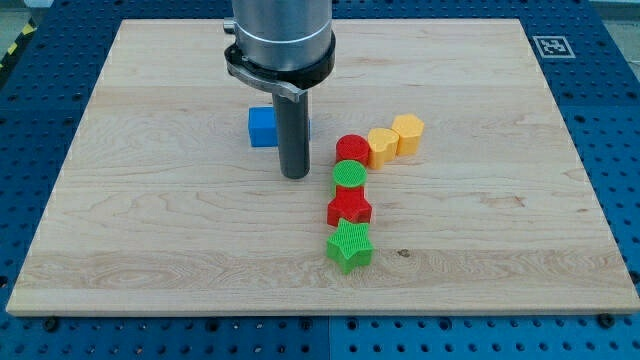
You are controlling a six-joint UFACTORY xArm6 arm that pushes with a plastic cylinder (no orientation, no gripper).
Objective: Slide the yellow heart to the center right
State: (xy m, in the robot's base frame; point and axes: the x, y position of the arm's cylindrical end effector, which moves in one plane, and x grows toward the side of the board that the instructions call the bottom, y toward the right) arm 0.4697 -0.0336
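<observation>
The yellow heart (382, 146) sits right of the board's middle, touching a red cylinder (352, 150) on its left and a yellow hexagon (408, 134) on its upper right. My tip (295, 175) rests on the board left of the red cylinder, about a block's width from it. Below the red cylinder run a green cylinder (350, 177), a red star (349, 209) and a green star (349, 245) in a column. A blue cube (262, 127) lies just up and left of the rod; another blue block is mostly hidden behind the rod.
The wooden board (150, 200) lies on a blue perforated table. A black-and-white marker (552, 45) sits at the board's top right corner. The arm's grey body (280, 35) hangs over the board's top middle.
</observation>
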